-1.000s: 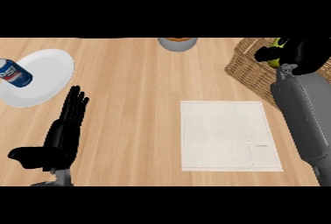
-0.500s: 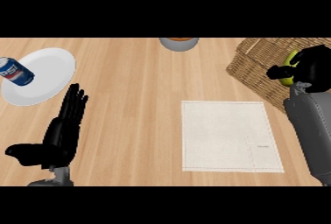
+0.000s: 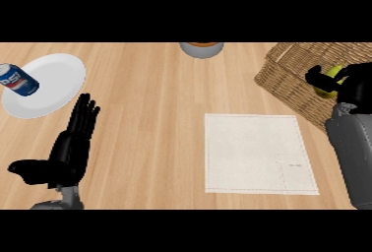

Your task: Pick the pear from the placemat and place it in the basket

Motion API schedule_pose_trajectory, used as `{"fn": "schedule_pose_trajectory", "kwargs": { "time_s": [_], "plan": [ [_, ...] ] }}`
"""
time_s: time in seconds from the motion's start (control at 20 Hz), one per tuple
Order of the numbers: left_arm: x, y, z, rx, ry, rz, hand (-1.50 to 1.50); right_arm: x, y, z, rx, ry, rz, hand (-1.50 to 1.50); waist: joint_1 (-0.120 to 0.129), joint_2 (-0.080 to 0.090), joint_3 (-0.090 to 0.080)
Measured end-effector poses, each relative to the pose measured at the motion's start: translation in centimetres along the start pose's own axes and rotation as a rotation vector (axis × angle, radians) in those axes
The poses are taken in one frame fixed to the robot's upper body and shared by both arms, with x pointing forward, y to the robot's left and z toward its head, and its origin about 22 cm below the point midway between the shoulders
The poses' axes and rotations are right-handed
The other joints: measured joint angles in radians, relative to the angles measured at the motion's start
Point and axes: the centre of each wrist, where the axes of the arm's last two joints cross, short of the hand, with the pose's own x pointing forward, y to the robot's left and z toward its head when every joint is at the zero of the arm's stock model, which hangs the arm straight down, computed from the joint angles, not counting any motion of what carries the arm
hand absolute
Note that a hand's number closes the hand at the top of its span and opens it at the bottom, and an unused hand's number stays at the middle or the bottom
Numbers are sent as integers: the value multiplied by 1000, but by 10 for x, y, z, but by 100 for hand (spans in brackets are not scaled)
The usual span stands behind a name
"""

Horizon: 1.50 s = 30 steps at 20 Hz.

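My right hand (image 3: pixel 355 81): closed round the pear, with fingers and thumb curled about it.
Pear (image 3: pixel 335 72): inside my right hand's grasp. Only a yellow-green sliver shows between thumb and fingers, and it is over the basket.
Basket (image 3: pixel 291 74): wicker, under my right hand and stretching off to its left.
Placemat (image 3: pixel 254 152): pale, flat on the wooden counter (image 3: pixel 152 108), to the left of my right forearm and nearer to me than that hand. It is well apart from the pear.
My left hand (image 3: pixel 73 145): open, fingers straight, resting at the lower left and holding nothing.
Plate (image 3: pixel 54 74): white, just beyond my left hand's fingertips and a little to their left.
Can (image 3: pixel 18 79): blue, on the plate's left side, farther left of my left hand.
Grey bowl (image 3: pixel 201 48): far ahead, between my two hands and cut by the upper edge.
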Motion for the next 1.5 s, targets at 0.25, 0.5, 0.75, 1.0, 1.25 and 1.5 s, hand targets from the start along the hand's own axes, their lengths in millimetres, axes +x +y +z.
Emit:
{"fn": "schedule_pose_trajectory", "kwargs": {
  "time_s": [0.25, 0.5, 0.75, 1.0, 1.25, 1.5],
  "plan": [
    [-1, 2, 1, 3, -2, -1, 0, -15, 3, -9, -17, 62, -28, -150, 0, -3, -3],
    [2, -3, 4, 1, -1, 1, 0, -33, 10, -15, 8, 68, -19, -150, 1, -1, -1],
    [4, -1, -1, 2, 0, 4, 0, -36, 11, -19, -23, 38, -78, -150, 0, 4, 4],
    [-2, -2, 0, 4, -2, -5, 0, -38, 6, -21, -126, -13, -145, -150, -1, 5, 5],
    [-2, -2, 1, 12, -4, -11, 0, -30, -18, -20, -242, -39, -162, -150, -5, 3, 5],
    [-1, 6, 0, 17, -1, -9, 0, -41, -47, -16, -321, -4, -160, -150, -11, 2, 5]
  ]
}}
